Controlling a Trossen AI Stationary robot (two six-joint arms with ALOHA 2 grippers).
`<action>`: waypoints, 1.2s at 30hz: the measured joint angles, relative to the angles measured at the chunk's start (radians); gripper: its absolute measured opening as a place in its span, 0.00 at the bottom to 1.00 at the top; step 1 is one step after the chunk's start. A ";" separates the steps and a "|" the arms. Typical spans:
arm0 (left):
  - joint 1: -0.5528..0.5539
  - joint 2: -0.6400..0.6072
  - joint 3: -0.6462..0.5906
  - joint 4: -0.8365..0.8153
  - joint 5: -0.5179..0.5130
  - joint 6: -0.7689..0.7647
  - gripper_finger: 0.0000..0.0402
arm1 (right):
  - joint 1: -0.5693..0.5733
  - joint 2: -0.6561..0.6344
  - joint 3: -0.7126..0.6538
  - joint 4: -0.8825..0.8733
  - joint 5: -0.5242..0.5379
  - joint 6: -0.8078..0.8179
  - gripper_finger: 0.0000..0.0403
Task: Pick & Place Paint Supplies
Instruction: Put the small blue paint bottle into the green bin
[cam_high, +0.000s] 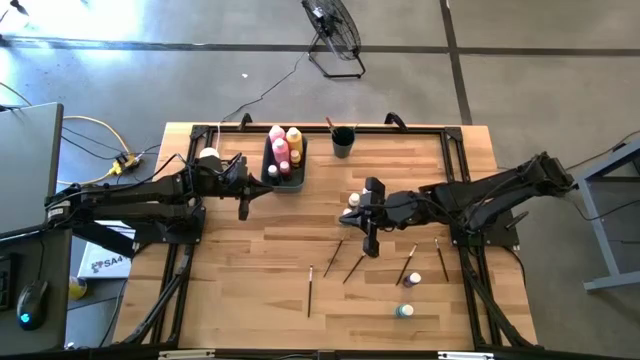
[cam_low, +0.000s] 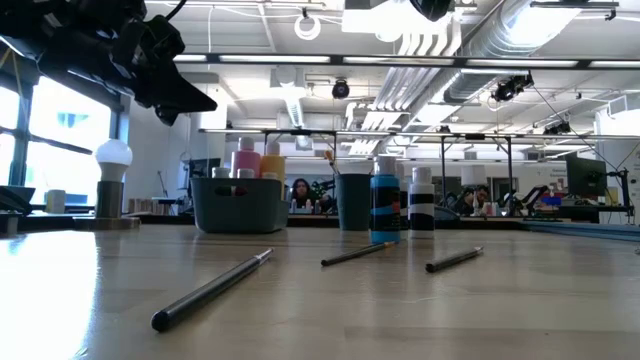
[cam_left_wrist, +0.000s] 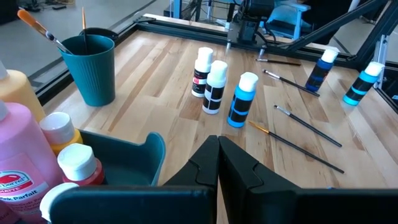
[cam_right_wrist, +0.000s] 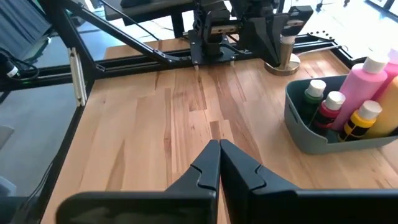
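A grey bin (cam_high: 284, 165) at the far side holds the tall pink (cam_high: 277, 140) and yellow (cam_high: 294, 138) squeeze bottles and some small white-capped bottles (cam_right_wrist: 328, 106). Three small bottles (cam_left_wrist: 216, 87) stand upright mid-table. Two blue ones (cam_high: 414, 279) (cam_high: 403, 311) stand nearer the front. Thin dark paintbrushes (cam_high: 355, 268) lie flat on the wood. My left gripper (cam_high: 243, 212) is shut and empty, raised beside the bin's near left corner. My right gripper (cam_high: 372, 250) is also shut and empty, raised over the brushes just near-side of the three bottles.
A teal cup (cam_high: 343, 142) with a brush in it stands to the right of the bin. A white knob on a round tan base (cam_high: 208, 156) sits at the far left. A black frame (cam_high: 455, 150) rims the table. Bare wood lies at the near left.
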 joint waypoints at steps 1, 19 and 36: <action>0.000 0.000 0.000 0.000 0.000 0.000 0.01 | 0.000 0.000 0.000 0.000 0.000 0.000 0.01; 0.000 0.000 0.000 -0.007 0.000 0.000 0.01 | 0.087 0.000 0.000 -0.127 0.205 0.127 0.00; 0.000 0.000 0.000 0.002 0.000 -0.011 0.01 | 0.134 -0.034 -0.004 -0.165 0.272 -0.025 0.00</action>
